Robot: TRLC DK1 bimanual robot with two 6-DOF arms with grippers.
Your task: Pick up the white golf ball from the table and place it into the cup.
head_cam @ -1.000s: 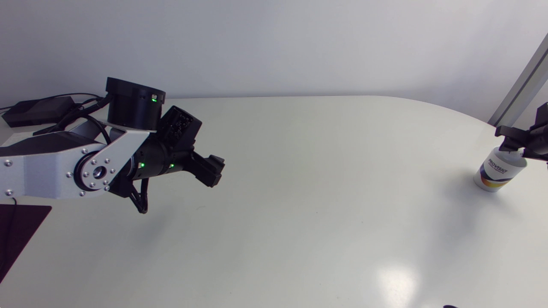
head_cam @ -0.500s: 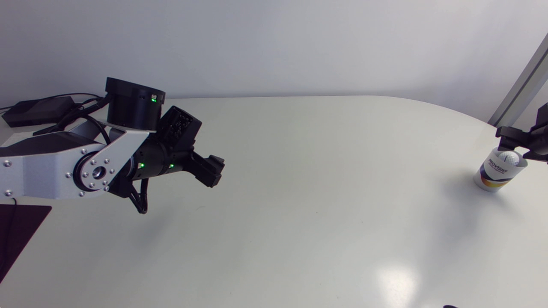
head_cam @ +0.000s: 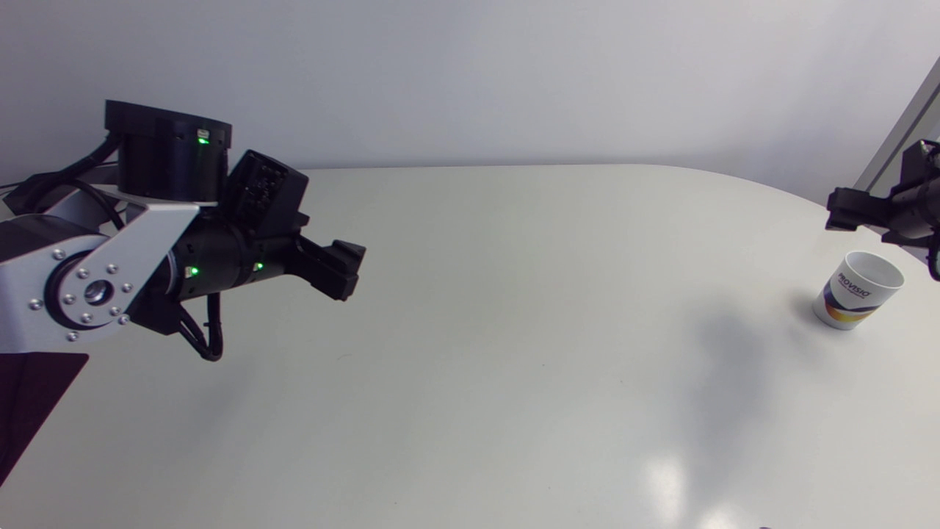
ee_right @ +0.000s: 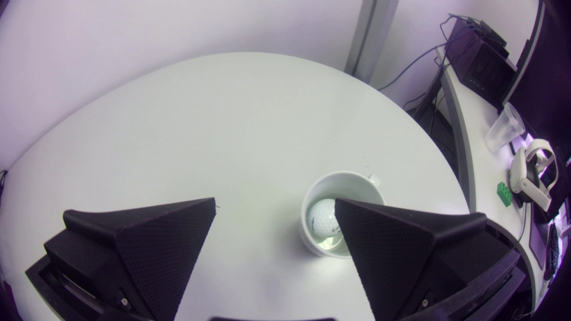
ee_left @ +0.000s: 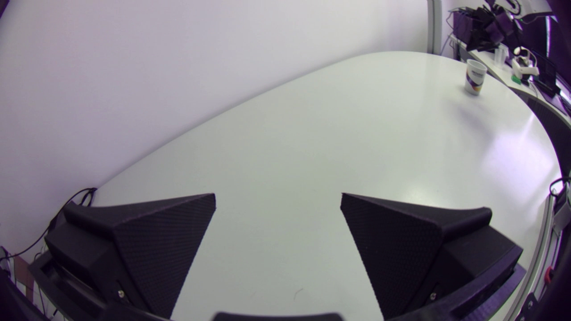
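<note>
The golf ball (ee_right: 323, 217) is lying at the bottom of the cup (ee_right: 343, 175), which is standing upright near the right edge of the table (head_cam: 514, 294). The right gripper (ee_right: 275, 203) is hanging above it, fingers spread wide and holding nothing. The left gripper (ee_left: 278, 196) is hovering over the left side, equally wide and empty. The risk, I judge, is sitting in the retreat. In the wrist view one right finger is overlapping the cup's rim, so a dip or sideways swing could clip the cup, tipping it and sending the ball rolling off the edge.
</note>
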